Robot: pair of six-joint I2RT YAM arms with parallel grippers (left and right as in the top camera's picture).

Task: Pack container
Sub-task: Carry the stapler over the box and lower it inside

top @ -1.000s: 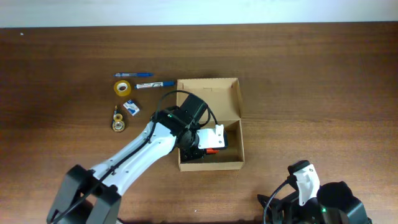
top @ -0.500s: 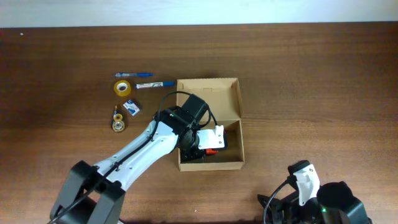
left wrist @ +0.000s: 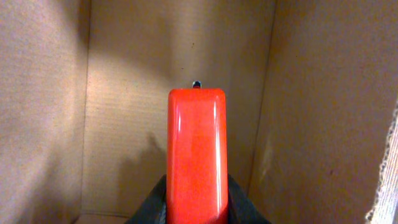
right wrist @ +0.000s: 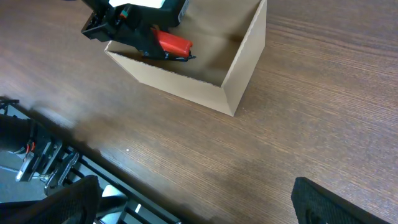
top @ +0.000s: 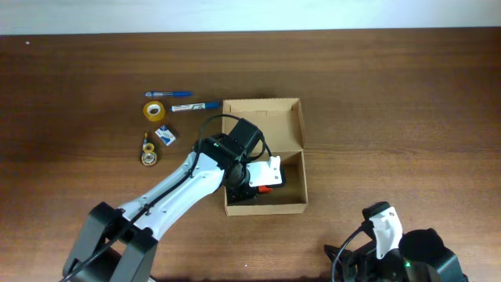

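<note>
Well, my left pincer (top: 262, 178) is down inside the cardboard box (top: 266, 208) near the middle of the overhead frame. It is clamped narrow on a red oblong object (left wrist: 197, 155) — smooth, round-cornered, with a small dark tip showing past its far end. What the object is, I cannot tell. Brown cardboard walls stand on both sides of it in my wrist view. The box's flap lid (top: 262, 121) lies open toward the top of the frame. My right pincer (right wrist: 196, 186) waits at the lower right of the overhead frame, jaws spread wide over the wooden table (top: 391, 94), well apart from the box. Upper left of the box lie a yellow tape roll (top: 154, 110), a blue pen (top: 168, 94) and a blue-and-white marker (top: 194, 106) — all on the table.
</note>
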